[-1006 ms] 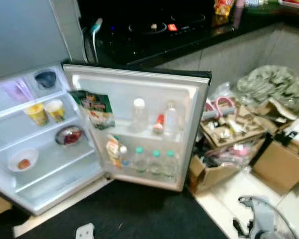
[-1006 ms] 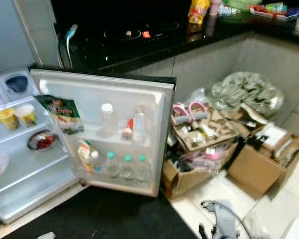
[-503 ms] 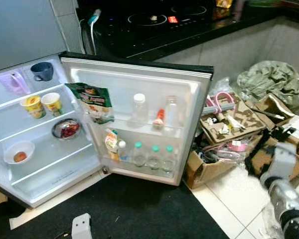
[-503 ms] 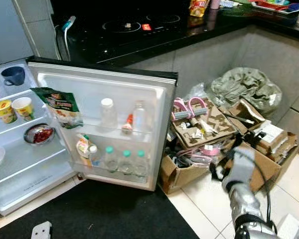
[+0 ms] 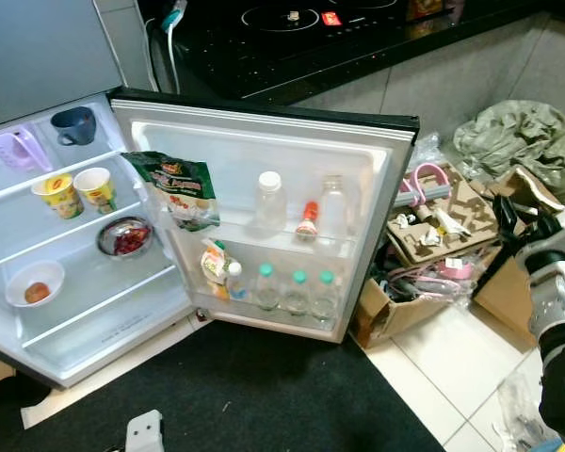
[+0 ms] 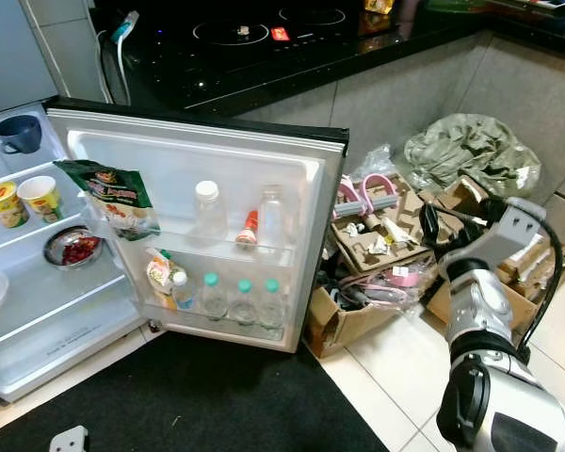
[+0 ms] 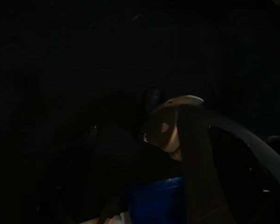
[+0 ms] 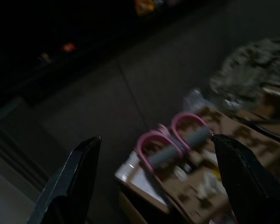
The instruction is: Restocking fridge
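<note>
The small fridge stands open, its door (image 5: 264,141) swung toward me. The door racks hold a white-capped bottle (image 5: 269,198), a clear bottle (image 5: 332,207), a small red-topped bottle (image 5: 308,218) and three green-capped bottles (image 5: 294,292). A green snack bag (image 5: 177,188) hangs at the door's hinge side. Two yellow cups (image 5: 58,193), a bowl of red food (image 5: 127,237) and a white bowl (image 5: 36,282) sit on the shelves. My right gripper (image 8: 154,137) is raised at the right above the cardboard boxes, open and holding nothing. The left wrist view is very dark.
Open cardboard boxes (image 5: 433,226) of clutter with pink handles (image 5: 422,184) crowd the tiled floor right of the door. A grey-green bag (image 5: 518,141) lies behind them. A black mat (image 5: 264,395) covers the floor before the fridge. A dark counter with a cooktop (image 5: 292,28) runs above.
My right arm has risen from the lower right corner and now reaches over the boxes. The camera has shifted a little; the fridge contents stay as they were.
</note>
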Motion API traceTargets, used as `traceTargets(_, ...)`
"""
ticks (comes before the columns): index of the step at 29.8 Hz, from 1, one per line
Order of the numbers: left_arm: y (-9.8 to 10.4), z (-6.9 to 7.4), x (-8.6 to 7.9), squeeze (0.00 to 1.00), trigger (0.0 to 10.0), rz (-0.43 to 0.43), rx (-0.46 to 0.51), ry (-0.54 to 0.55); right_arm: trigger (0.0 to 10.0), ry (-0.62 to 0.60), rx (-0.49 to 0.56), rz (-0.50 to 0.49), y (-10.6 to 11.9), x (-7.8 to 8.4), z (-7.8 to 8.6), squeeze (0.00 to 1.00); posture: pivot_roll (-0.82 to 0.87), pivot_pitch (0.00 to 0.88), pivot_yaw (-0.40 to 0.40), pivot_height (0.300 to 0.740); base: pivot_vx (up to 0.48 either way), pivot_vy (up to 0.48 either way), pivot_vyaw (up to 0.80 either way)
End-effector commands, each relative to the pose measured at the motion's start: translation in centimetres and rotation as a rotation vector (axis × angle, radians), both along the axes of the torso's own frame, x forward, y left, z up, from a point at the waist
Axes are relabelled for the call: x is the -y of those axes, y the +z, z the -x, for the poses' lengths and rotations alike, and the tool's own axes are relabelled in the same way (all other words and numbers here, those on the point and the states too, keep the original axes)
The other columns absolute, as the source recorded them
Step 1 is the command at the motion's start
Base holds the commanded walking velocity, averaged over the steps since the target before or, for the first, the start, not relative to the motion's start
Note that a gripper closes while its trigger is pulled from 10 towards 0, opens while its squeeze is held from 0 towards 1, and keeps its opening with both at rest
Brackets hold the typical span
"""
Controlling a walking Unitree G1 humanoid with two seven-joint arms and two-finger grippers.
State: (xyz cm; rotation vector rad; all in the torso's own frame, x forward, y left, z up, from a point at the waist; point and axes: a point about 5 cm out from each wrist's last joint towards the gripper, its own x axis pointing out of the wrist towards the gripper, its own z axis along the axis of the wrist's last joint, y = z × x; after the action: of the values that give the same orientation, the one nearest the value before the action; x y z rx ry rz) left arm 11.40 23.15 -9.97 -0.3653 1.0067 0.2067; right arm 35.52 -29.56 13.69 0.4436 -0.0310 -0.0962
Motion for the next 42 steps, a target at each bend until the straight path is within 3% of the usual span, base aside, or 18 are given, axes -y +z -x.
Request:
traceTargets(1, 0.0, 0.7, -0.7, 0.0, 10.0, -0.012, -0.013, 0.015, 8.1, 0.017, 0.047, -0.026, 0.8, -0.4, -0.5, 0.0, -0.01, 0.0, 0.013, 0.74, 0.0, 0.0, 0.0)
traceTargets(2, 0.0, 0.7, -0.8, 0.0, 10.0, -0.013, -0.008, 0.016, 0.0, 0.049, 0.08, -0.036, 1.5, -1.1, -1.0, 0.0, -0.01, 0.0, 0.013, 0.74, 0.0, 0.0, 0.0)
traceTargets(4, 0.0, 0.7, -0.8, 0.0, 10.0, -0.013, -0.008, 0.016, 0.0, 0.049, 0.08, -0.036, 1.5, -1.1, -1.0, 0.0, -0.01, 0.0, 0.013, 0.74, 0.0, 0.0, 0.0)
traceTargets(8, 0.1, 0.7, -0.8, 0.0, 10.0, -0.012, 0.003, 0.018, 0.0, 0.123, 0.183, -0.091, 3.8, -3.1, -2.5, 0.0, 0.0, 0.0, 0.013, 0.74, 0.0, 0.0, 0.0)
traceTargets(14, 0.0, 0.8, -0.6, 0.0, 10.0, -0.008, 0.005, 0.016, 0.0, 0.178, 0.212, -0.065, 5.4, -4.3, -3.3, 0.0, 0.01, 0.0, 0.01, 0.74, 0.0, 0.0, 0.0)
traceTargets(15, 0.0, 0.8, -0.6, 0.0, 10.0, -0.007, 0.005, 0.016, 0.9, 0.19, 0.207, -0.052, 5.6, -4.6, -3.5, 0.0, 0.01, 0.0, 0.013, 0.74, 0.0, 0.0, 0.0)
traceTargets(16, 0.0, 0.8, -0.6, 0.0, 10.0, -0.008, 0.005, 0.014, 8.2, 0.196, 0.198, -0.039, 5.6, -4.7, -3.6, 0.0, 0.01, 0.0, 0.013, 0.74, 0.0, 0.0, 0.0)
traceTargets(18, 0.0, 0.8, -0.6, 0.0, 10.0, -0.008, 0.005, 0.013, 8.2, 0.199, 0.192, -0.031, 5.6, -4.8, -3.6, 0.0, 0.01, 0.0, 0.013, 0.74, 0.0, 0.0, 0.0)
traceTargets(19, 0.0, 0.8, -0.6, 0.0, 10.0, -0.008, 0.007, 0.012, 10.0, 0.201, 0.181, -0.021, 5.6, -4.9, -3.7, 0.0, 0.01, 0.0, 0.013, 0.74, 0.0, 0.0, 0.0)
traceTargets(23, 0.2, 0.3, -0.7, 0.0, 10.0, -0.012, 0.028, 0.008, 10.0, 0.2, 0.145, 0.014, 5.5, -5.1, -3.8, 0.0, 0.03, 0.006, 0.016, 0.74, 0.0, 0.0, 0.0)
traceTargets(26, 0.9, -1.0, -1.5, 0.0, 10.0, -0.028, 0.108, 0.006, 10.0, 0.188, 0.107, 0.047, 5.5, -5.4, -4.0, 0.0, 0.04, 0.07, 0.028, 0.74, 0.0, 0.0, 0.0)
traceTargets(27, 2.0, -2.5, -2.8, 0.0, 10.0, -0.055, 0.194, -0.007, 10.0, 0.183, 0.1, 0.067, 5.7, -5.3, -4.1, 0.0, 0.06, 0.137, 0.046, 0.74, 0.0, 0.0, 0.0)
traceTargets(29, 3.1, -3.5, -4.1, 0.0, 10.0, -0.079, 0.263, -0.012, 10.0, 0.173, 0.096, 0.084, 6.0, -5.2, -4.1, 0.0, 0.06, 0.172, 0.057, 0.74, 0.0, 0.0, 0.0)
traceTargets(30, 3.1, -3.5, -4.1, 0.0, 10.0, -0.079, 0.263, -0.012, 10.0, 0.173, 0.096, 0.084, 6.0, -5.2, -4.1, 0.0, 0.06, 0.172, 0.057, 0.74, 0.0, 0.0, 0.0)
traceTargets(37, 6.5, -5.6, -8.3, 0.0, 10.0, -0.174, 0.432, -0.016, 10.0, 0.146, 0.097, 0.107, 6.4, -4.3, -4.0, 0.0, 0.08, 0.257, 0.094, 0.74, 0.0, 0.0, 0.0)
traceTargets(42, 8.7, -7.4, -9.6, 0.0, 10.0, -0.211, 0.546, -0.035, 10.0, 0.17, 0.125, 0.091, 6.6, -4.5, -4.1, 0.0, 0.12, 0.27, 0.087, 0.74, 0.0, 0.0, 0.0)
